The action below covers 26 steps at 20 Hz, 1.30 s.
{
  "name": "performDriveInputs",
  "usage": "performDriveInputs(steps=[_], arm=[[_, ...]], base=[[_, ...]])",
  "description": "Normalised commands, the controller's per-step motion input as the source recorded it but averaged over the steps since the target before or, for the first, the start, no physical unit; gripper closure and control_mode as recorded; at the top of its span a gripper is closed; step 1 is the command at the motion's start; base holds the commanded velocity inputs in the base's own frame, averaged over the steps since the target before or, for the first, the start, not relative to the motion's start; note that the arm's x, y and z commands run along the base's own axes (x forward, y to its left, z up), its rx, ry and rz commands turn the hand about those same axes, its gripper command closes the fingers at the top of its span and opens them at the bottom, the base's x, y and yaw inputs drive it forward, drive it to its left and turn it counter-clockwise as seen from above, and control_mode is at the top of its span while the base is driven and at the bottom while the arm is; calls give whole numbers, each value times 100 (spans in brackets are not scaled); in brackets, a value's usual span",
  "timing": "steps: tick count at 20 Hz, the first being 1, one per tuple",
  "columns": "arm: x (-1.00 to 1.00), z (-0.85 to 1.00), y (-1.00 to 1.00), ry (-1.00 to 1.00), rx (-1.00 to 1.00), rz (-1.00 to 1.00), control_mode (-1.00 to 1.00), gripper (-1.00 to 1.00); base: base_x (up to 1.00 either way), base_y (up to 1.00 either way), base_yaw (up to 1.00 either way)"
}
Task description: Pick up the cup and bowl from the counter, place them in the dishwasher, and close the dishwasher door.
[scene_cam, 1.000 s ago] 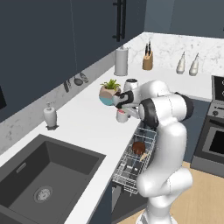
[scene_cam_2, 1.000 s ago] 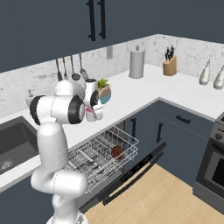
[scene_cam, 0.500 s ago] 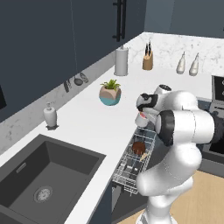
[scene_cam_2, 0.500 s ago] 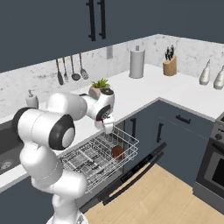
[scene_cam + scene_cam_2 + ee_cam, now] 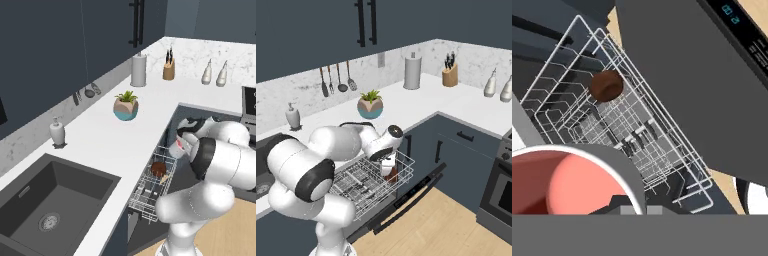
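One white cup, salmon-red inside (image 5: pixel 567 180), is clamped in the closed tool (image 5: pixel 388 162), held above the pulled-out white wire rack (image 5: pixel 363 182) of the dishwasher. From the hand view, the dark brown bowl (image 5: pixel 606 85) is seen sitting in the rack beside the lowered dishwasher door (image 5: pixel 702 90). From the left base view, the white bench (image 5: pixel 107 145) with its plant pot (image 5: pixel 125 106) is seen.

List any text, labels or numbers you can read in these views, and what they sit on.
Only the blue digits can be read. The open dishwasher door carries small blue digits and pale lettering along its control strip, the lettering too small and blurred to make out.
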Motion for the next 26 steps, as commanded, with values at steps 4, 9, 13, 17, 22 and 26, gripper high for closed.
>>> performDriveInputs(steps=[4, 9, 13, 17, 22, 26], arm=[[0, -58, -2, 2, 19, -3, -100, 100], [5, -58, 8, 4, 15, -2, -100, 100], [0, -37, 37, 1, 8, -1, -100, 100], [14, -24, 40, 0, 5, 0, -100, 100], [31, -36, 24, 6, 1, -4, -100, 100], [25, -50, 1, 12, 0, -11, -100, 100]], base=[[0, 0, 0], [0, 0, 0], [0, 0, 0], [0, 0, 0], [0, 0, 0], [0, 0, 0]])
